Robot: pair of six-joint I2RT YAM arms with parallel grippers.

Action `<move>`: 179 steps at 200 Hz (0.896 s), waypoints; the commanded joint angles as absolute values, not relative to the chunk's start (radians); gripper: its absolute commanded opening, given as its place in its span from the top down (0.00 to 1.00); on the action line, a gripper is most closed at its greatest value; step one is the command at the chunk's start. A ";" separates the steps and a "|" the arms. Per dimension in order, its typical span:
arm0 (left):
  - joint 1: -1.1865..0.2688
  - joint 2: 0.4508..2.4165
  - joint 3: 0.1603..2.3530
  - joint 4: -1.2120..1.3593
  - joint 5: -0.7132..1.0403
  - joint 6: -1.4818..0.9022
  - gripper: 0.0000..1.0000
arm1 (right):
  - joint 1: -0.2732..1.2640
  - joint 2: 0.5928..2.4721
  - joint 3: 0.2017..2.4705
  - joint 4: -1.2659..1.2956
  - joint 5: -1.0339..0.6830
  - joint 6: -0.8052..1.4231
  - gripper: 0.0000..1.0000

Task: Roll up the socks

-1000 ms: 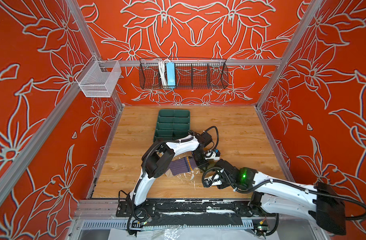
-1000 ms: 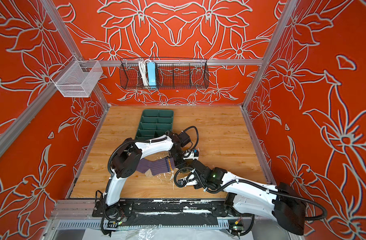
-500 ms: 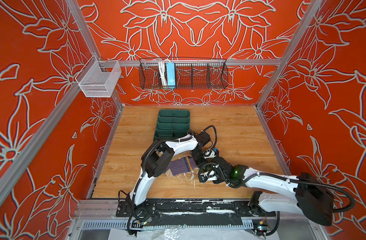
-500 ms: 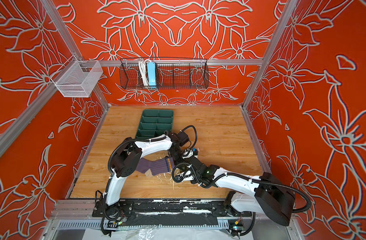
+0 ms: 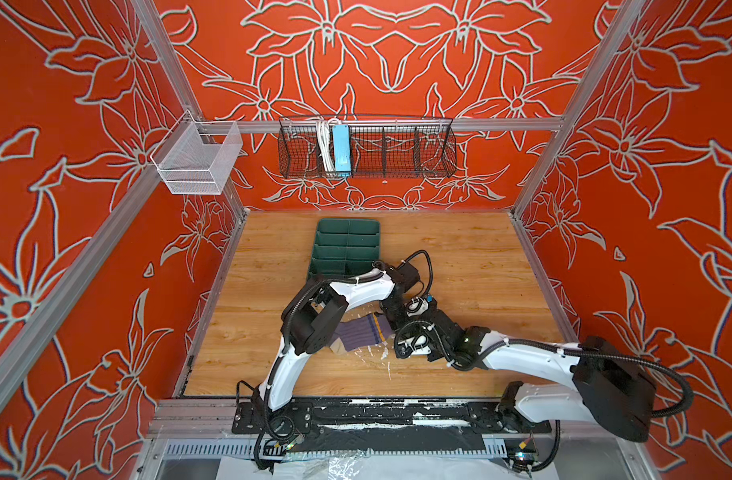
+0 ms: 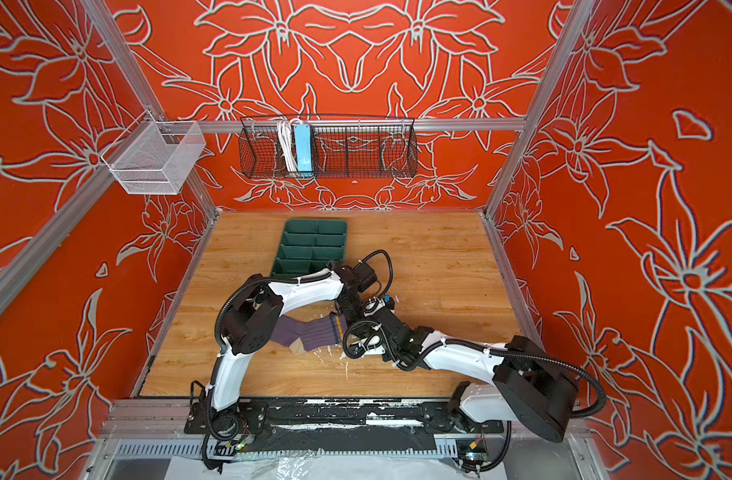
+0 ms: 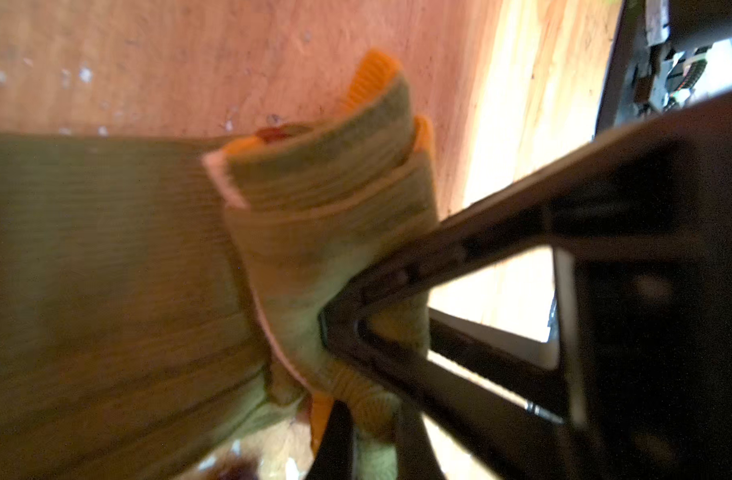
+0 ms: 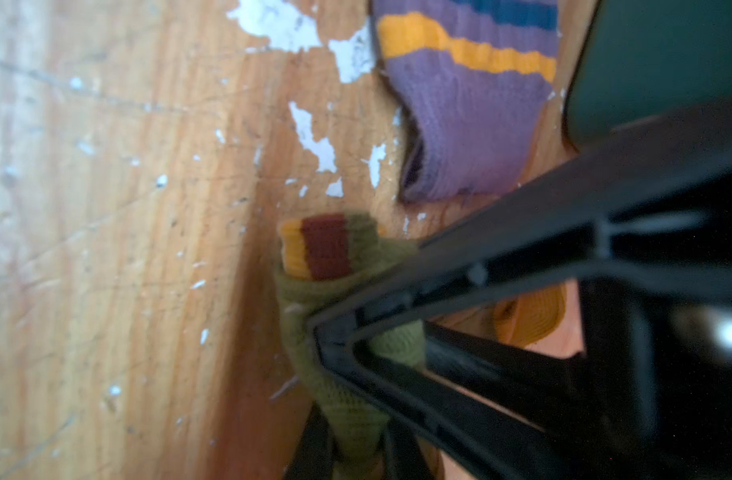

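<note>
The olive green sock [image 7: 106, 270] lies near the middle front of the wooden table [image 5: 480, 257], beneath the 2 grippers that meet there, so both top views hide nearly all of it. Its mustard-tipped end is turned over into a short, loose roll. The left gripper [image 7: 331, 374] is clamped shut on that roll, the fabric puckering at its fingertips. I read this as the pinch that stops the turns from springing open. The right gripper [image 8: 318, 378] has its jaws closed onto a bunched part of the same sock, next to its yellow and maroon bands, probably to pull that end taut so the roll can tighten. The purple sock [image 5: 360, 332] lies flat and unrolled just beside them. Its striped cuff points toward the grippers and its foot end is partly under the left arm [image 5: 314, 320]. By my reckoning, 1 of the 2 socks is barely begun and the other untouched. The dark green tray [image 5: 347, 226] stands farther back, near the arms but apart from the socks. Open board spreads to the right and toward the back wall. There is little room toward the purple sock and the front edge, and the grippers sit so close that a twist could knock them together. White flecks [image 8: 314, 141] scar the board here.
</note>
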State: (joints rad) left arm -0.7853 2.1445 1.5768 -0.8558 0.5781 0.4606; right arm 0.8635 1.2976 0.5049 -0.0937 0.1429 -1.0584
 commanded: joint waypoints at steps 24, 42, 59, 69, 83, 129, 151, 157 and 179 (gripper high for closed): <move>-0.827 2.068 1.470 -0.741 0.465 0.415 0.68 | 0.886 1.282 0.464 -0.261 0.134 -1.063 1.00; -0.827 1.956 1.387 -0.583 0.394 0.376 0.61 | 0.902 1.245 0.460 -0.317 0.109 -1.020 1.00; -0.827 1.846 1.308 -0.438 0.304 0.354 0.55 | 0.907 1.216 0.458 -0.361 0.086 -0.982 1.00; -0.827 1.786 1.265 -0.364 0.249 0.346 0.51 | 0.909 1.209 0.457 -0.382 0.073 -0.962 1.00; -0.827 1.708 1.212 -0.274 0.168 0.346 0.47 | 0.909 1.213 0.464 -0.408 0.058 -0.934 1.00; -0.825 1.412 1.024 -0.055 -0.138 0.395 0.40 | 0.909 1.277 0.515 -0.444 0.011 -0.806 1.00; -0.825 1.219 0.949 -0.005 -0.224 0.447 0.34 | 0.909 1.334 0.574 -0.518 -0.041 -0.746 1.00; -0.823 1.167 0.935 -0.003 -0.221 0.468 0.32 | 0.909 1.348 0.588 -0.530 -0.056 -0.733 1.00; -0.824 0.998 0.902 -0.058 -0.135 0.528 0.29 | 0.907 1.396 0.642 -0.559 -0.111 -0.658 1.00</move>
